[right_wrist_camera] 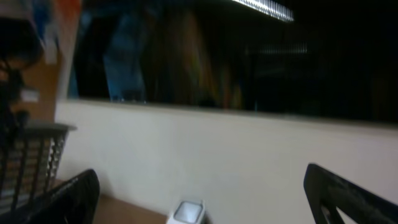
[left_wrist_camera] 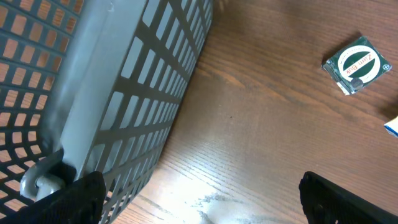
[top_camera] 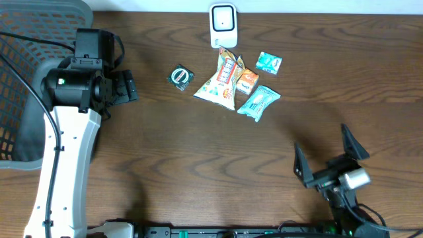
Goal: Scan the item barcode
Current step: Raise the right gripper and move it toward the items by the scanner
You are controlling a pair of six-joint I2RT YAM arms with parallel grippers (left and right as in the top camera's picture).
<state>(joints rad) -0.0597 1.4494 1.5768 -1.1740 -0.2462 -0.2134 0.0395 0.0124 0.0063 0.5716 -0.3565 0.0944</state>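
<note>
The white scanner (top_camera: 223,25) stands at the table's far edge and shows small in the right wrist view (right_wrist_camera: 186,213). Just in front of it lie several packets: a snack bag (top_camera: 221,80), an orange packet (top_camera: 247,80), a teal one (top_camera: 269,62), a light blue one (top_camera: 258,102) and a green round-labelled packet (top_camera: 180,76) (left_wrist_camera: 357,64). My left gripper (top_camera: 127,86) (left_wrist_camera: 199,208) hangs open to the left of the packets, beside the basket, empty. My right gripper (top_camera: 325,154) (right_wrist_camera: 202,199) is open and empty near the front right, pointing toward the back wall.
A grey mesh basket (top_camera: 59,10) (left_wrist_camera: 87,74) fills the left side, its wall close to my left fingers; it also shows at the left of the right wrist view (right_wrist_camera: 31,155). Bare wooden table (top_camera: 198,165) lies between the packets and the front edge.
</note>
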